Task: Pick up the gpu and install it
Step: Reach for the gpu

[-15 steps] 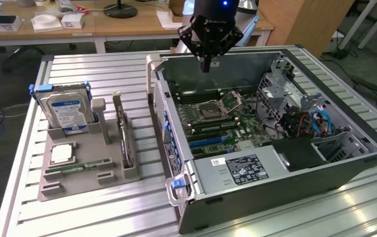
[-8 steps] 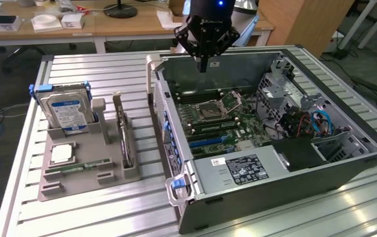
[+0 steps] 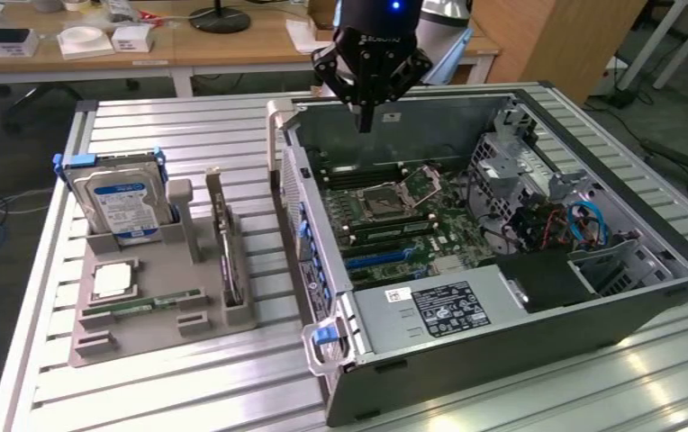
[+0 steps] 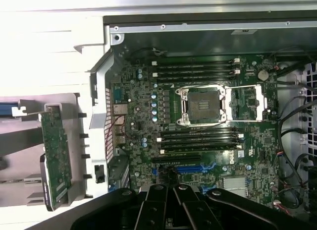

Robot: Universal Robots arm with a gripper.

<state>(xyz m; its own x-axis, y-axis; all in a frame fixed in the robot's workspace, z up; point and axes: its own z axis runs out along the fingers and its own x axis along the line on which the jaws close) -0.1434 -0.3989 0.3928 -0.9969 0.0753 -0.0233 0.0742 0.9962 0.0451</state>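
Note:
The gpu [image 3: 224,241] stands on edge in a grey holder [image 3: 140,337] on the table, at the exterior view's left of the open computer case [image 3: 440,360]. It is a thin card with a silver bracket at its far end. In the wrist view the gpu [image 4: 54,155] shows its green board outside the case wall. My gripper [image 3: 366,119] hangs shut above the far end of the case, over the motherboard [image 3: 398,216], and holds nothing. The shut black fingers [image 4: 151,210] show over the motherboard [image 4: 198,136], near a blue slot [image 4: 190,168].
The holder also carries a blue-labelled hard drive [image 3: 122,202], a processor chip [image 3: 113,281] and a green memory stick [image 3: 140,304]. Inside the case are the open processor socket [image 3: 394,191], cables and drive cage [image 3: 548,216], and a power supply [image 3: 440,306]. Desks stand behind the table.

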